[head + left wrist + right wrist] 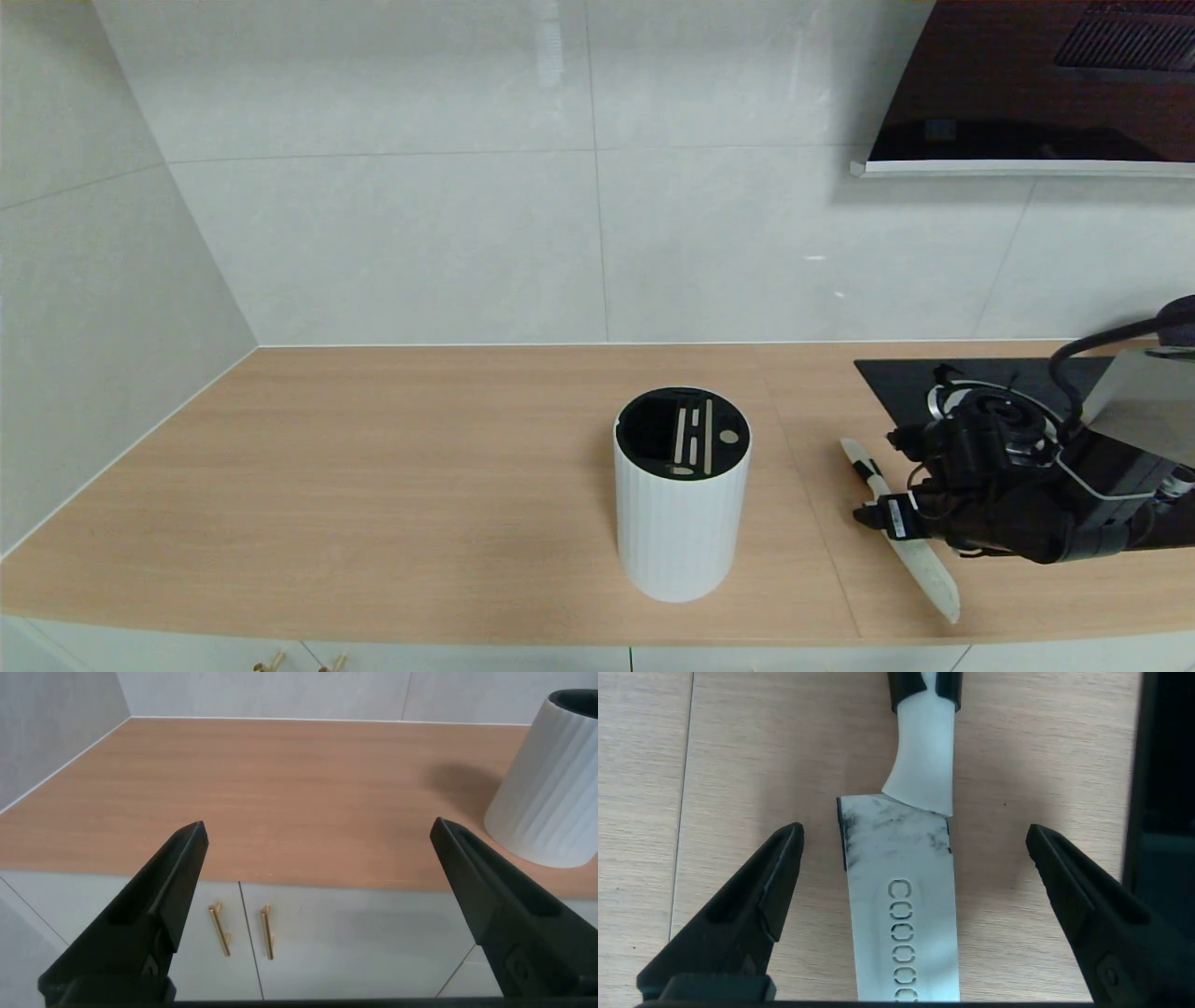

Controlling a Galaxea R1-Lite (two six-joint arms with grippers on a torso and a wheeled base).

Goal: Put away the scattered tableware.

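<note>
A knife [922, 563] with a white blade and a black-and-white handle lies flat on the wooden counter [373, 467], right of a white ribbed cylindrical holder [681, 509] whose black top has slots. My right gripper [892, 476] hovers low over the knife near where blade meets handle. In the right wrist view the right gripper [913, 833] is open, one finger on each side of the knife blade [901, 896], not touching it. My left gripper [318, 829] is open and holds nothing, near the counter's front edge, with the holder [551, 784] off to one side.
A black cooktop [896, 383] lies just behind the knife at the right, and a dark range hood [1027, 84] hangs above it. Tiled walls close the back and left. Cabinet doors with gold handles [218, 929] sit below the counter's front edge.
</note>
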